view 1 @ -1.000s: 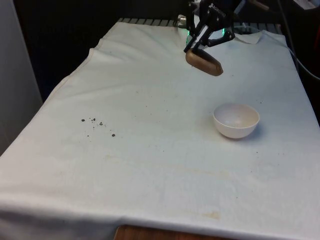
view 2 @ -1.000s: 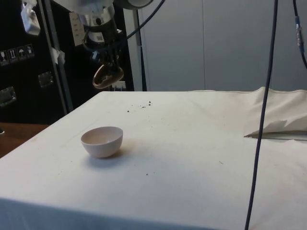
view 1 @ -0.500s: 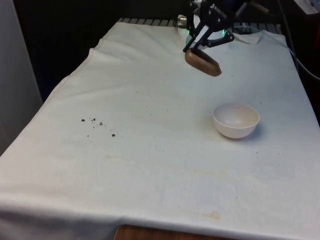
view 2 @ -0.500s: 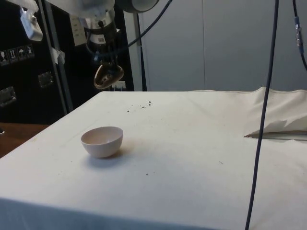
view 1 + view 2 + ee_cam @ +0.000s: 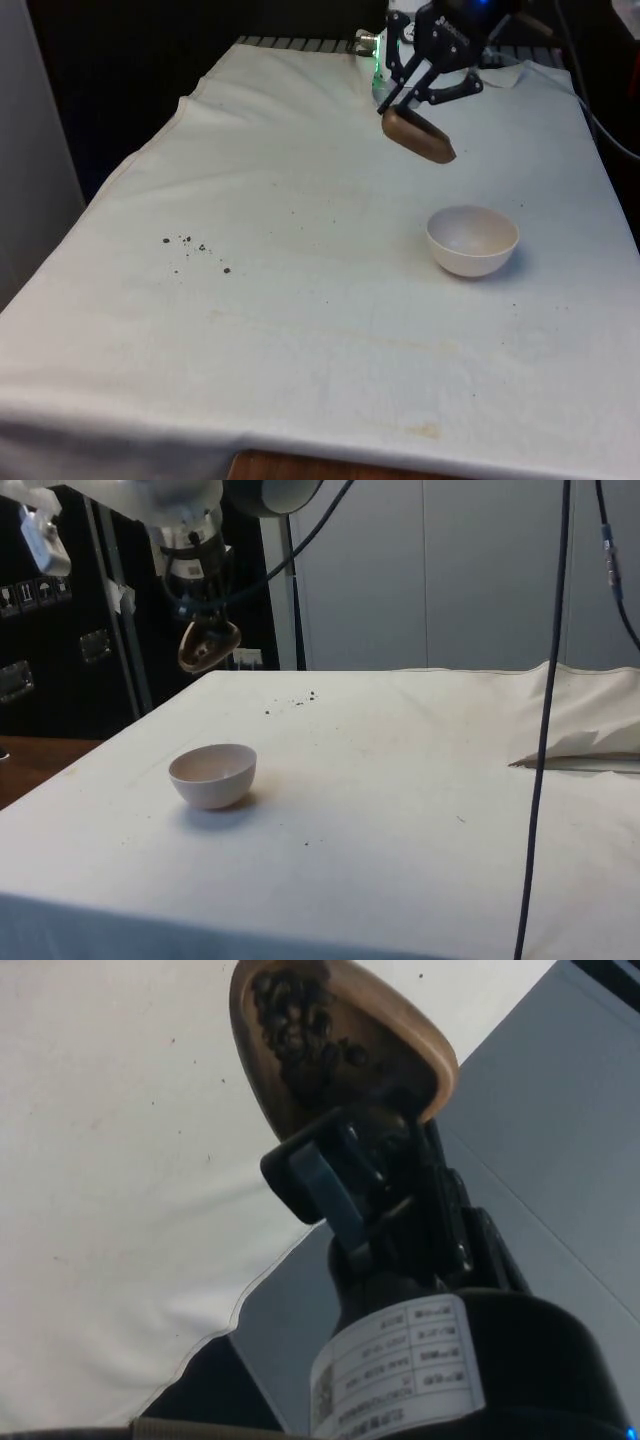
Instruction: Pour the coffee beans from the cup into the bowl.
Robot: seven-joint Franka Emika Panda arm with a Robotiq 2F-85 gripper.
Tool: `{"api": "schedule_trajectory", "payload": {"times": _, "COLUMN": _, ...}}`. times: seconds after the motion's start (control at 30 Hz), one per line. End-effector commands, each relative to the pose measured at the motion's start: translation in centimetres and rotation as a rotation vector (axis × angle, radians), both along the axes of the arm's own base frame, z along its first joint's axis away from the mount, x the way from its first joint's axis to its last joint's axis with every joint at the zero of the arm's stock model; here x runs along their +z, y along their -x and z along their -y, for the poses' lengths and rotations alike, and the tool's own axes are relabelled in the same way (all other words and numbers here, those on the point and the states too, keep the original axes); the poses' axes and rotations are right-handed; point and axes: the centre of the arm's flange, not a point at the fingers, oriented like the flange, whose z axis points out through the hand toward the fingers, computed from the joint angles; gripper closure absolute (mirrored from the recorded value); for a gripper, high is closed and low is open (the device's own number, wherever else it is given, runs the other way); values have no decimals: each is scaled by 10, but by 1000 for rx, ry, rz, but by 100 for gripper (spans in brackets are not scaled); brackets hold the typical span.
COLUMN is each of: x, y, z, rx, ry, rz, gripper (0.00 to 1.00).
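Note:
My gripper (image 5: 406, 103) is shut on the rim of a brown wooden cup (image 5: 419, 135), held tilted in the air above the cloth. It hangs beyond the white bowl (image 5: 472, 240) and a little towards the front view's left of it. From the side, the cup (image 5: 206, 646) is well above the bowl (image 5: 212, 774), which looks empty. In the wrist view dark coffee beans (image 5: 300, 1030) lie inside the tilted cup (image 5: 335, 1050), with one finger (image 5: 318, 1185) pressed over its rim.
Several spilled beans (image 5: 193, 249) lie scattered on the white cloth at the front view's left. A dark cable (image 5: 545, 720) hangs down in front of the side view, over a fold in the cloth (image 5: 580, 742).
The gripper with the cup has shifted towards the front view's right, closer to the bowl. The bowl and the spilled beans have not moved.

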Motion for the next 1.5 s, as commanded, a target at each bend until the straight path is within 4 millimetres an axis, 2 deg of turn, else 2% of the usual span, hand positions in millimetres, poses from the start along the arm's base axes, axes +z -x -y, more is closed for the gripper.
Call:
{"api": "schedule_trajectory", "payload": {"times": 0.0, "x": 0, "y": -2, "z": -5, "rx": 4, "ry": 7, "rz": -5, "gripper": 100}}
{"api": "schedule_trajectory", "payload": {"times": 0.13, "x": 0, "y": -5, "z": -9, "rx": 6, "ry": 12, "rz": -5, "gripper": 100}}
{"api": "schedule_trajectory", "payload": {"times": 0.73, "x": -3, "y": 8, "z": -36, "rx": 79, "ry": 132, "rz": -68, "gripper": 100}}
{"api": "schedule_trajectory", "payload": {"times": 1.47, "x": -21, "y": 13, "z": -39, "rx": 207, "ry": 214, "rz": -96, "gripper": 100}}
